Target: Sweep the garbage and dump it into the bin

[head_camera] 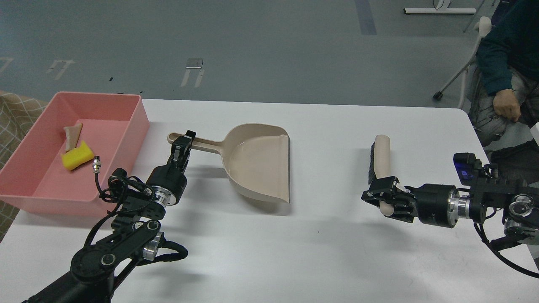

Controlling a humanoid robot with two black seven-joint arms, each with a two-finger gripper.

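The left gripper (pixel 185 143), left of frame centre, is pinched on the handle of the beige dustpan (pixel 257 162), near the handle's far left end. The right gripper (pixel 385 195), at lower right, is clamped around the handle of the brush (pixel 379 158). Both tools sit low over the white table (pixel 294 252); contact with it cannot be confirmed.

Dustpan long axis runs left-right across the frame, handle to the left, open mouth to the right; its scoop appears empty. Brush long axis runs toward the top of the frame, bristles on its left side.

The garbage, a yellow chunk (pixel 78 156) and a pale strip (pixel 72 134) touching it, lies inside the pink bin (pixel 139 113) at upper left. Judged: sweeping and dumping look complete; only releasing the tools remains
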